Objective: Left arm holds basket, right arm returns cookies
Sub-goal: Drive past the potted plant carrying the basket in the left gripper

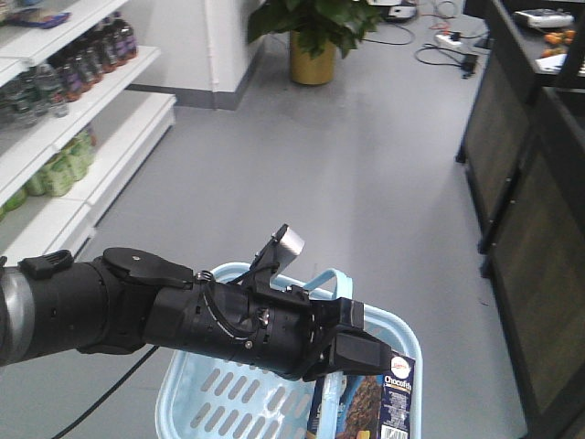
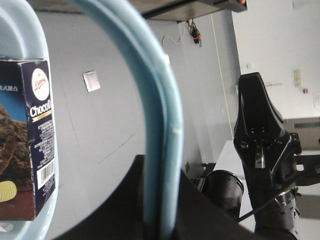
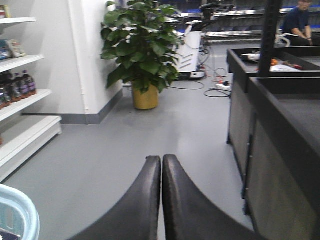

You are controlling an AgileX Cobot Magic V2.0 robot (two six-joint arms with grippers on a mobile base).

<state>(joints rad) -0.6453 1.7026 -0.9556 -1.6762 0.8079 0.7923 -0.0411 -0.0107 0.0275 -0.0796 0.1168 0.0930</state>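
**Basket point(image 1: 187, 375) gripped by left hand point(image 1: 352, 346), cookie box point(image 1: 391, 395) inside**

Left arm point(image 1: 137, 302): thick black cylinder segments, thin cables, one silver tab point(image 1: 292, 242). Its hand is clamped on the smooth, rounded hoop handle point(image 2: 167, 115). One basket, light blue plastic with slotted sides. One cookie box, a dark navy rectangular carton with its barcode showing, stands upright at the basket's right side against the rim. Right hand point(image 3: 161, 161): two smooth black curved fingers point(image 3: 145, 200) pressed together, holding nothing, above matte grey floor point(image 3: 150, 130). One leafy plant point(image 3: 140, 45) in one gold pot point(image 3: 145, 97).
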